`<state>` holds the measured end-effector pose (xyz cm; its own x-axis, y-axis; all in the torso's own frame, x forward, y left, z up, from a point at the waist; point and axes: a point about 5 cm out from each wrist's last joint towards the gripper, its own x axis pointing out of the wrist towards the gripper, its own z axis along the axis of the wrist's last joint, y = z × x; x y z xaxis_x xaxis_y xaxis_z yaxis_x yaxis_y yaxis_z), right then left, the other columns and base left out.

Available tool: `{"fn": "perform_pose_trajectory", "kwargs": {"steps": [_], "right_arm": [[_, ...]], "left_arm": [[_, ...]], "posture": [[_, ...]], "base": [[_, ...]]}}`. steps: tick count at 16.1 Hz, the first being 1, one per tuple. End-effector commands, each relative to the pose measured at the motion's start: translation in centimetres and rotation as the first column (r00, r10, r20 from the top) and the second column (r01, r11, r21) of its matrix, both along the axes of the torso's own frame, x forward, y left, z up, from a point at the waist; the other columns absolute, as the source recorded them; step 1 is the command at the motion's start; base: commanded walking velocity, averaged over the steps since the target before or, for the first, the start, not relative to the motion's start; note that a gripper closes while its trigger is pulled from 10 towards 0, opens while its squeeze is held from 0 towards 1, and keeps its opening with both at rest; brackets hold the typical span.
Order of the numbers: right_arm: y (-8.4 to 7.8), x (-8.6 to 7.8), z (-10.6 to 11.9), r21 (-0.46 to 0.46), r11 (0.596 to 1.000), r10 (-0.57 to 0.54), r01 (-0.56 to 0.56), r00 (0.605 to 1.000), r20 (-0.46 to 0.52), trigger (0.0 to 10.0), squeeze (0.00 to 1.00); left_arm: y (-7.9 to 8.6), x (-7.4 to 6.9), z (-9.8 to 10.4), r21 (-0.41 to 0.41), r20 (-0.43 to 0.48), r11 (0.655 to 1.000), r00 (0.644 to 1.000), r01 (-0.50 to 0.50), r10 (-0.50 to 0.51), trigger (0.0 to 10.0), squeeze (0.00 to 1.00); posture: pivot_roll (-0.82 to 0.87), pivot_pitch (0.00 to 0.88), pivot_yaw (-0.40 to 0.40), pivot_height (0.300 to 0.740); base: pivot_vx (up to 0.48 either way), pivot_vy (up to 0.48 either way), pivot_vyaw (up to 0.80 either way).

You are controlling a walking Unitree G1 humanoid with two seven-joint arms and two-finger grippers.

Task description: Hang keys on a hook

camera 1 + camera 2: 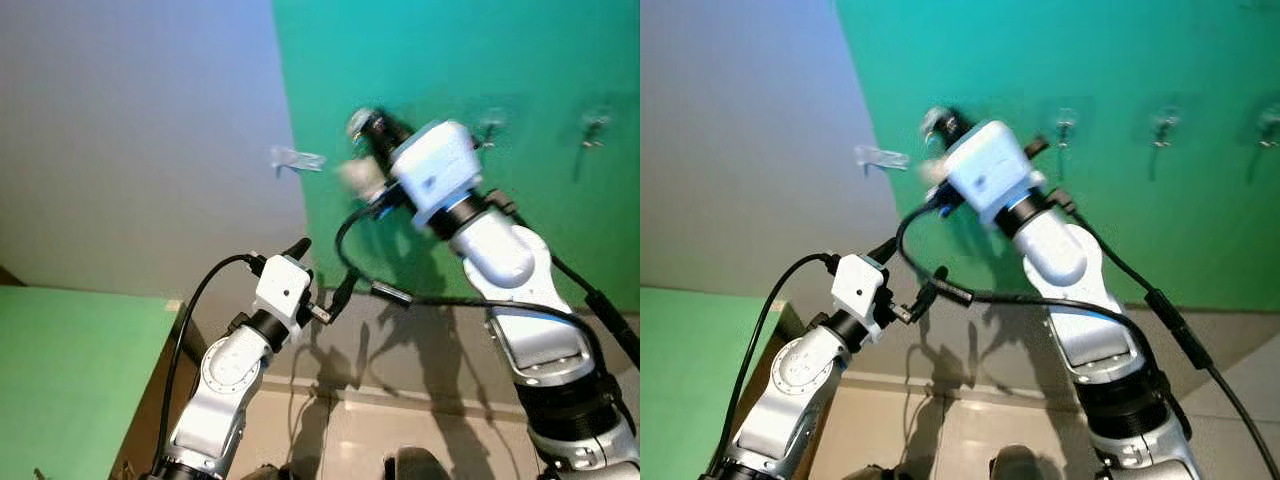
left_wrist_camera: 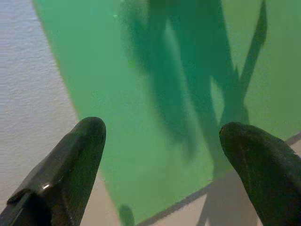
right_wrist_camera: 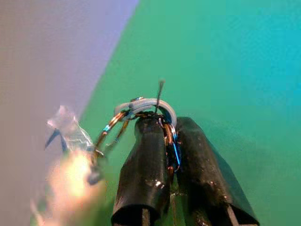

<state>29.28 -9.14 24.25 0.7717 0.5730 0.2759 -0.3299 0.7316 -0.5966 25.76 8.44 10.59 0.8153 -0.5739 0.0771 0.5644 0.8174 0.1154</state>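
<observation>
My right gripper [image 3: 162,122] is raised against the green wall panel [image 1: 450,60] and is shut on a bunch of keys [image 3: 141,113] with silver, copper and blue rings. A thin wire hook [image 3: 160,92] stands just behind the rings, at the fingertips. From the head, the right gripper [image 1: 368,128] is blurred, with something pale and soft dangling below it. Three more small hooks [image 1: 490,128] are fixed to the panel on the right. My left gripper [image 2: 162,136] is open, held low and pointing at the wall, with nothing between its fingers.
A strip of clear tape sticks on the grey wall [image 1: 130,130] left of the green panel. A green surface [image 1: 70,370] with a wooden edge lies at lower left. Black cables [image 1: 440,300] hang across the space between the arms. Tiled floor [image 1: 400,430] below.
</observation>
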Motion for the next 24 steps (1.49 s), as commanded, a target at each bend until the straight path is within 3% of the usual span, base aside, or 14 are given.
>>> {"fn": "perform_pose_trajectory", "kwargs": {"steps": [1, 4, 8, 10, 13, 16, 17, 21, 24], "right_arm": [[0.8, 0.0, -0.1, -0.044, 0.998, 0.042, -0.041, 0.999, 0.012, 0.0, 0.0], [0.7, 0.2, -0.5, -0.065, 0.997, 0.046, -0.045, 0.999, 0.005, 0.0, 0.0], [-0.1, 0.8, -0.1, 0.149, 0.989, 0.036, -0.021, 0.995, -0.097, 0.0, 0.0], [-0.8, 1.1, 0.1, 0.267, 0.964, 0.034, 0.009, 0.987, -0.156, 0.0, 0.0], [-1.4, 1.0, 0.6, 0.272, 0.962, 0.013, 0.026, 0.99, -0.139, 0.0, 0.0], [-1.7, 0.7, 2.3, 0.115, 0.992, -0.045, 0.041, 0.998, 0.034, 0.0, 0.0], [-1.7, 0.6, 2.6, 0.111, 0.993, -0.047, 0.041, 0.998, 0.048, 0.0, 0.0], [-4.1, 0.7, 3.6, 0.292, 0.953, -0.076, 0.082, 0.997, -0.032, 0.0, 0.0], [-5.2, -1.1, 2.6, 0.274, 0.958, -0.069, 0.083, 0.996, -0.062, 0.0, 0.0]], "left_arm": [[0.2, 0.0, 0.0, 0.009, 0.005, 1.0, 1.0, -0.011, 0.011, 10.0, 0.0], [0.3, 0.0, -0.1, 0.012, 0.006, 1.0, 1.0, -0.014, 0.014, 10.0, 0.0], [0.4, 0.0, -0.2, 0.016, 0.008, 1.0, 1.0, -0.013, 0.013, 10.0, 0.0], [0.4, 0.0, -0.2, 0.016, 0.009, 1.0, 1.0, -0.013, 0.013, 10.0, 0.0], [0.5, 0.0, -0.3, 0.016, 0.008, 1.0, 1.0, -0.013, 0.013, 10.0, 0.0], [0.6, -0.1, -0.4, 0.021, 0.008, 1.0, 1.0, -0.009, 0.009, 10.0, 0.0], [0.6, -0.1, -0.4, 0.022, 0.008, 1.0, 1.0, -0.008, 0.008, 10.0, 0.0], [0.6, -0.1, -0.6, 0.027, 0.009, 1.0, 1.0, -0.011, 0.01, 10.0, 0.0], [0.9, -0.1, -0.6, 0.028, 0.009, 0.999, 1.0, -0.014, 0.014, 10.0, 0.0]], "posture": [[-0.25, 0.027, 0.097, 0.72], [-0.25, 0.022, 0.098, 0.72], [-0.25, 0.017, 0.101, 0.72], [-0.25, 0.021, 0.102, 0.72], [-0.25, 0.021, 0.102, 0.72], [-0.26, 0.026, 0.107, 0.72], [-0.26, 0.026, 0.107, 0.72], [-0.26, 0.029, 0.102, 0.72], [-0.27, 0.035, 0.111, 0.72]], "base": [[0.0, 0.0, 0.0], [0.0, 0.0, 0.0], [0.0, 0.0, 0.0], [0.0, 0.0, 0.0], [0.0, 0.0, 0.0], [0.0, 0.0, 0.0], [0.0, 0.0, 0.0], [0.0, 0.0, 0.0], [0.0, 0.0, 0.0]]}}
